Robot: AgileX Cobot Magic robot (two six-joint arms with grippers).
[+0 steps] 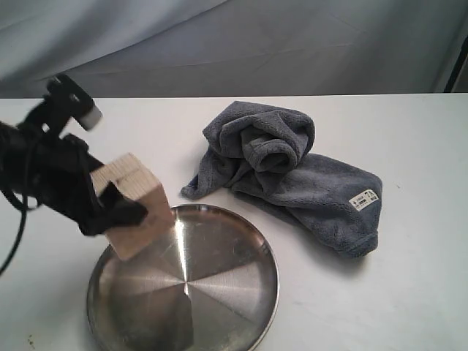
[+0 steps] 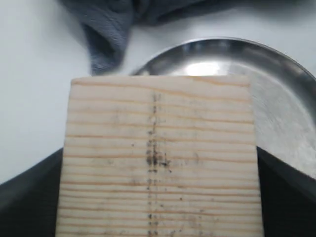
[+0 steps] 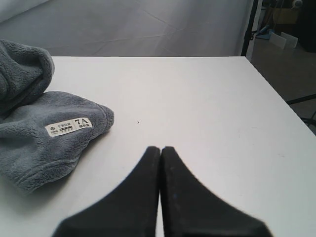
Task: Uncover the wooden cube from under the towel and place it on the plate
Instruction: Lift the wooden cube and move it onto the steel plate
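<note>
We see the cube at the left centre of the exterior view, clamped in the left claw and held tilted, one corner low over the plate's left rim. We cannot tell whether that corner touches the metal. In the left wrist view the cube fills most of the picture, its grain running across and a line of dark pencil marks down the middle of the face. The claw's black fingers show on either side of it.

The left arm comes in from the left edge of the exterior view and slopes down toward the right. Its wrist is bent so the claw points at the plate, and a black camera block sits on top at the upper left.

The plate lies in the lower centre, shiny, with the cube's reflection in it. Above and to the right of it the towel lies bunched on the counter, clear of the cube, its white label near the right end.

The right wrist view shows the right claw with its fingers pressed together on nothing, low over bare counter, near the labelled end of the towel.
</note>
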